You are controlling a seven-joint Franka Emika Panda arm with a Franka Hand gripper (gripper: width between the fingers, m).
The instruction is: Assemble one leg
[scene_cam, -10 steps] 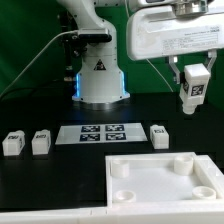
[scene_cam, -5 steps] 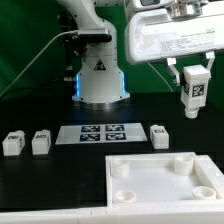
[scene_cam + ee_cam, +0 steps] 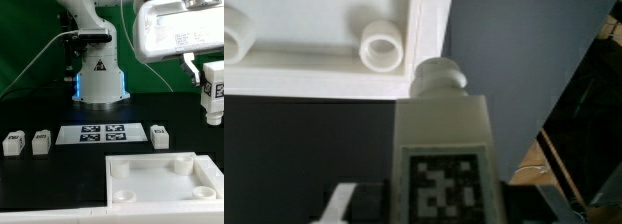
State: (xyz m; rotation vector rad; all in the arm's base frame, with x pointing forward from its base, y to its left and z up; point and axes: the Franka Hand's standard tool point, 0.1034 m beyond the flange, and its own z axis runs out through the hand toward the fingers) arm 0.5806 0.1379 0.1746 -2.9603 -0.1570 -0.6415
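Observation:
My gripper (image 3: 211,84) is shut on a leg (image 3: 213,98), a white block with a black-and-white tag, held upright in the air at the exterior view's far right, above the table. In the wrist view the held leg (image 3: 438,130) fills the middle, tag facing the camera, its rounded peg end (image 3: 438,72) beside the edge of the large white panel (image 3: 313,75). Three more legs lie on the table: two at the exterior view's left (image 3: 12,143) (image 3: 40,142) and one near the middle right (image 3: 159,135).
The large white square panel (image 3: 150,195) with round corner sockets lies at the front right. The marker board (image 3: 100,133) lies flat in the middle. The robot base (image 3: 100,75) stands behind it, with a cable running off to the left.
My gripper has moved toward the exterior view's right with the leg still held in it. The legs on the table and the panel have not moved.

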